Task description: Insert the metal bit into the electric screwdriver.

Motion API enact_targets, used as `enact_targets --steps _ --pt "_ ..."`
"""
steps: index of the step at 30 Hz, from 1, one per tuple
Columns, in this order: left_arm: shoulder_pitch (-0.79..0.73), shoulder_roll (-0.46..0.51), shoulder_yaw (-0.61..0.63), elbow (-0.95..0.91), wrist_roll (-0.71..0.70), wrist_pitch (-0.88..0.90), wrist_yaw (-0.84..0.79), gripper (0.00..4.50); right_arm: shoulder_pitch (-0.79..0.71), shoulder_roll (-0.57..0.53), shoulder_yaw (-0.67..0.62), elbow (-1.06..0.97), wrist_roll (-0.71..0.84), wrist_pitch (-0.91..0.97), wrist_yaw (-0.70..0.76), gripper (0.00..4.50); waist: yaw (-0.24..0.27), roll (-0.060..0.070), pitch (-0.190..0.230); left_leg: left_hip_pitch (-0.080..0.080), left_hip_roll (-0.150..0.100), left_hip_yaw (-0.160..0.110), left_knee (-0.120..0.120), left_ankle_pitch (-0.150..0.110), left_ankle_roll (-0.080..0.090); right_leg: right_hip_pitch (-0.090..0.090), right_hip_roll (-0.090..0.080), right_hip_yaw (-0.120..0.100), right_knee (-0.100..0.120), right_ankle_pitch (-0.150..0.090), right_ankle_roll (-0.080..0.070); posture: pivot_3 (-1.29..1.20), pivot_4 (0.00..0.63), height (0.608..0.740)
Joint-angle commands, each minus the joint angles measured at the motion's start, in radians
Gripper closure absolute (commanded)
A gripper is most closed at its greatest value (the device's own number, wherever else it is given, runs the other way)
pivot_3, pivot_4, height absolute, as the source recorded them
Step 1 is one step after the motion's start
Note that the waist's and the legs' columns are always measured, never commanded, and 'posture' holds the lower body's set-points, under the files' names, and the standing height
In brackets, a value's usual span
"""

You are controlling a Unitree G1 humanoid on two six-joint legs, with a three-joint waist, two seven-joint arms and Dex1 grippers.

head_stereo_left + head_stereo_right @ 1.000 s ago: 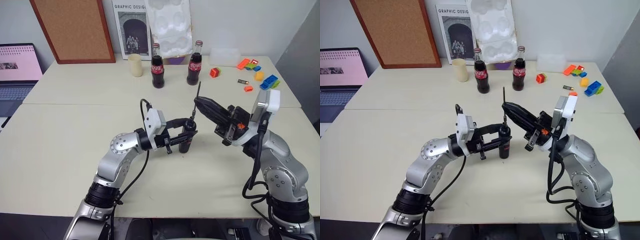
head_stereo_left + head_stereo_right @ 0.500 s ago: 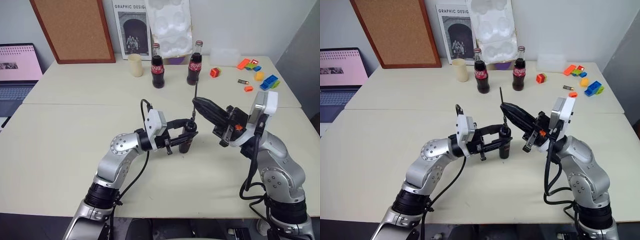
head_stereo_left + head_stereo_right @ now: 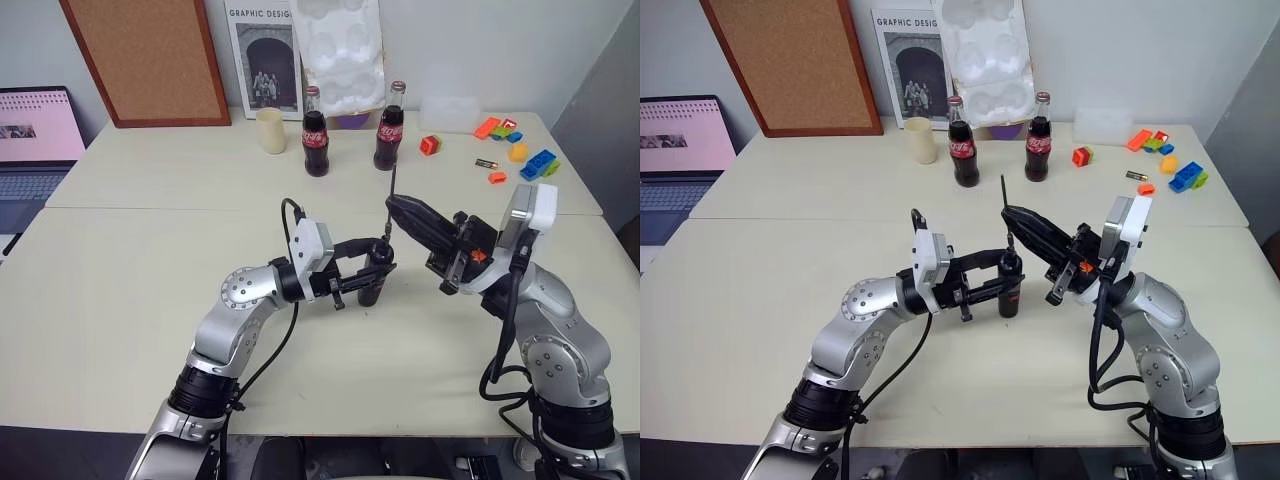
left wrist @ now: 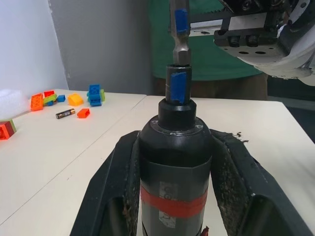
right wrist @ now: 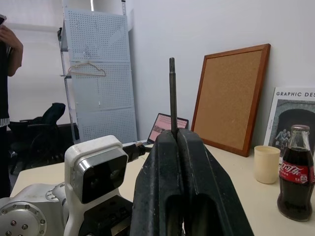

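Metal bit (image 3: 392, 190) stands nearly upright, pinched between the closed fingers of the right tool (image 3: 396, 208), its lower end meeting the collar at the top of the electric screwdriver (image 3: 375, 275); from the left wrist view it seems to sit at the mouth of the socket, though how deep is hard to tell. The screwdriver is held upright above the tabletop (image 3: 120, 290), clamped by the left tool (image 3: 372, 272) around its body near the red band. Two cola bottles (image 3: 316, 135) stand at twelve o'clock from the screwdriver, well apart, and toy bricks (image 3: 535, 162) lie at about two o'clock.
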Motion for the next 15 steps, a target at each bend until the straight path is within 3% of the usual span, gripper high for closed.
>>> enact_targets --steps 1,15 --pt "0.021 0.019 -0.019 0.018 0.026 0.020 -0.005 2.86 -0.008 -0.011 -0.029 -0.039 0.038 0.006 -0.008 4.50 0.000 0.000 0.000 0.000 0.000 0.000 0.000 0.000 0.000 0.000 0.000 0.000 0.000 0.000 0.000 0.00 0.150 0.740" --pt "0.020 0.018 -0.020 0.018 0.026 0.017 -0.006 2.86 0.025 -0.025 -0.028 -0.078 0.035 0.007 -0.028 4.50 0.000 0.000 0.000 0.000 0.000 0.000 0.000 0.000 0.000 0.000 0.000 0.000 0.000 -0.001 0.001 0.00 0.150 0.740"
